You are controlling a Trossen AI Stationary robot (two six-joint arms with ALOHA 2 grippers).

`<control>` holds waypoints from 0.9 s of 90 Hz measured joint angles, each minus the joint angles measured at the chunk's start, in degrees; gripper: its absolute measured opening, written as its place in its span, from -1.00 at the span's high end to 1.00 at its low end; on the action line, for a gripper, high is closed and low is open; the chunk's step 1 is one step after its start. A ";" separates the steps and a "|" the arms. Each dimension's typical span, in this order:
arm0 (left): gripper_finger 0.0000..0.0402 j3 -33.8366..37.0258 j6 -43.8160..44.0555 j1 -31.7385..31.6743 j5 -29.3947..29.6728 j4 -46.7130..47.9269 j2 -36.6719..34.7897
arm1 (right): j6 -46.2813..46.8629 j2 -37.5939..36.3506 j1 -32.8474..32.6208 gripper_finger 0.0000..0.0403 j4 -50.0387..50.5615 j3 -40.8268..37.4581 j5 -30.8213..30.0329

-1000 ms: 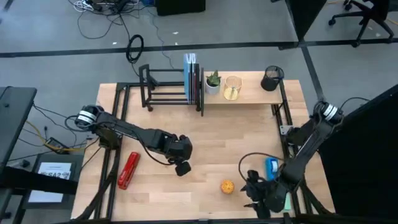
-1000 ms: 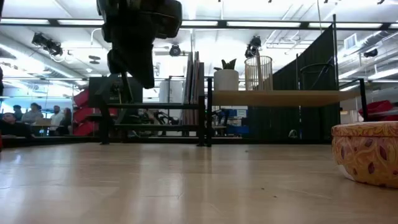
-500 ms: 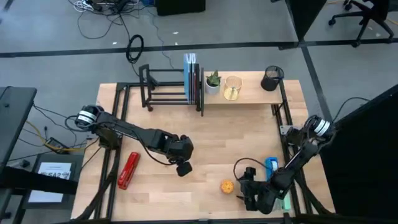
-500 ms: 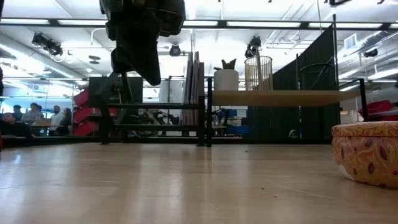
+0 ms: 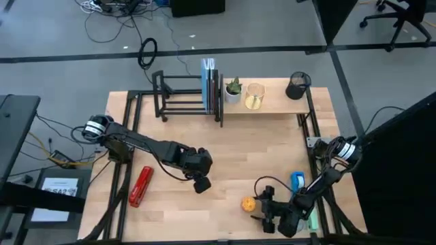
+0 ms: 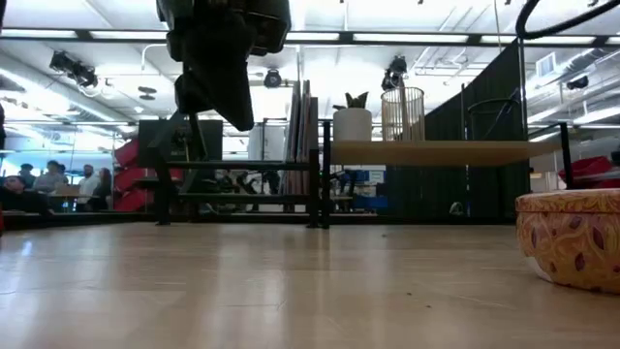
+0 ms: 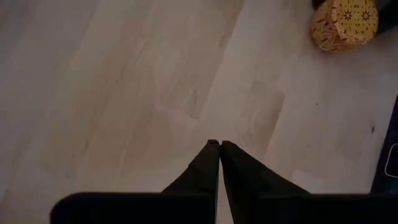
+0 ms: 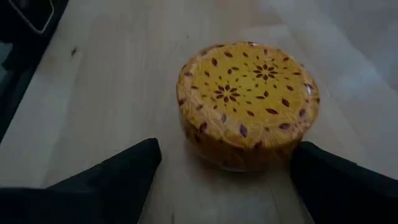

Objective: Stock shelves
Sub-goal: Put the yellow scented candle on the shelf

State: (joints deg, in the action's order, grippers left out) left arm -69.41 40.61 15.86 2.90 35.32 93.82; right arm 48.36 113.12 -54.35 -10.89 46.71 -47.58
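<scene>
Right gripper (image 8: 224, 165) sits spread wide around one yellow tin (image 8: 249, 102), left gripper (image 7: 217, 144) pinched closed at its 10 o'clock, two shelves (image 5: 187, 95) up at 12.

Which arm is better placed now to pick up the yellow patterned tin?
The right. The right claw is open, one finger on each side of the yellow patterned tin. The left claw is shut and hovers over bare tabletop, farther from the tin.
</scene>
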 joint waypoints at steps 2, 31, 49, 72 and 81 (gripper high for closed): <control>1.00 0.00 -0.01 0.00 0.00 0.01 0.00 | -0.26 -0.02 0.03 -0.63 -0.50 -0.02 -0.43; 1.00 0.00 -0.63 0.00 0.02 -0.34 0.00 | -3.72 0.18 3.29 -0.62 -2.29 -0.04 -1.77; 1.00 0.00 -1.58 0.00 0.02 -0.34 0.00 | -8.58 0.35 5.66 -0.61 -6.49 -0.21 -1.58; 1.00 0.00 -1.56 0.00 0.02 -0.34 0.00 | -8.16 0.33 7.33 -0.40 -7.43 -0.19 1.99; 1.00 0.00 -1.58 0.00 0.02 -0.34 0.00 | -8.06 -0.08 7.34 -0.29 -7.19 -0.19 2.91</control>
State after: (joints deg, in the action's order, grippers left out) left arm -69.41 39.03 15.86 2.92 34.98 93.82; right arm 40.31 113.04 -47.01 -18.09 46.52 -44.67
